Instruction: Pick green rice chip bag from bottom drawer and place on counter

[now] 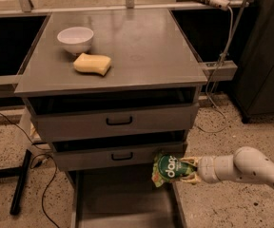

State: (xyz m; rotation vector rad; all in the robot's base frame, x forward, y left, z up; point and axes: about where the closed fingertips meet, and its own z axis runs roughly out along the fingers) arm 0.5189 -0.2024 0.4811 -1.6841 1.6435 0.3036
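The green rice chip bag (168,169), glossy green with a dark round logo in white letters, hangs in the air at the right front of the cabinet, level with the middle drawer front. My gripper (190,170) holds it by its right end; the white arm reaches in from the lower right. The bottom drawer (122,204) is pulled out below, a flat grey tray with nothing in its visible part. The counter (141,46) is the grey cabinet top above.
A white bowl (75,39) and a yellow sponge (92,63) sit on the counter's left part. Two upper drawers with black handles (119,121) stand slightly ajar. Cables lie on the floor at the left. A dark cabinet (265,56) stands at the right.
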